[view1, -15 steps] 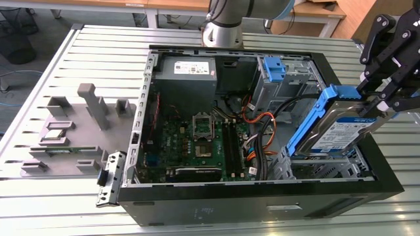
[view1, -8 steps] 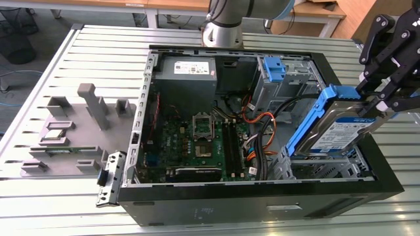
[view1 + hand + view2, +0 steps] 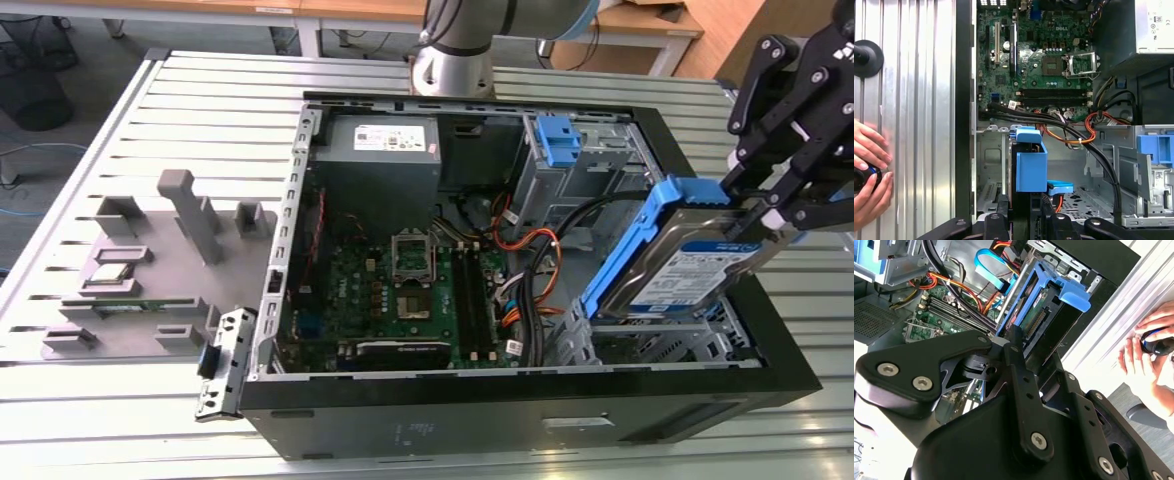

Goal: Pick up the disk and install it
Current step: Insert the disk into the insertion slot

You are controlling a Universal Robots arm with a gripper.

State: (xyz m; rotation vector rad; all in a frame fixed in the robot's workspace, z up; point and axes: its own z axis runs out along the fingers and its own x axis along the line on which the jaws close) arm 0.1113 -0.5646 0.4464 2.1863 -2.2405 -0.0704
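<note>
Table (image 3: 134,420): slatted metal, carrying the open case (image 3: 534,405).
Hands (image 3: 869,165): a person's hands are resting on the table outside the case wall, cupping a black object.
Drive cage (image 3: 641,335): sitting in the case's near corner, at the exterior view's right.
Disk (image 3: 674,265): hanging tilted, its lower end just at the cage.
Gripper (image 3: 763,212): clamping the disk's upper end, fingers closed against it.
Motherboard (image 3: 400,290): lying on the case floor, left of the disk.
Blue bracket (image 3: 558,140): sitting at the case's far side.
</note>
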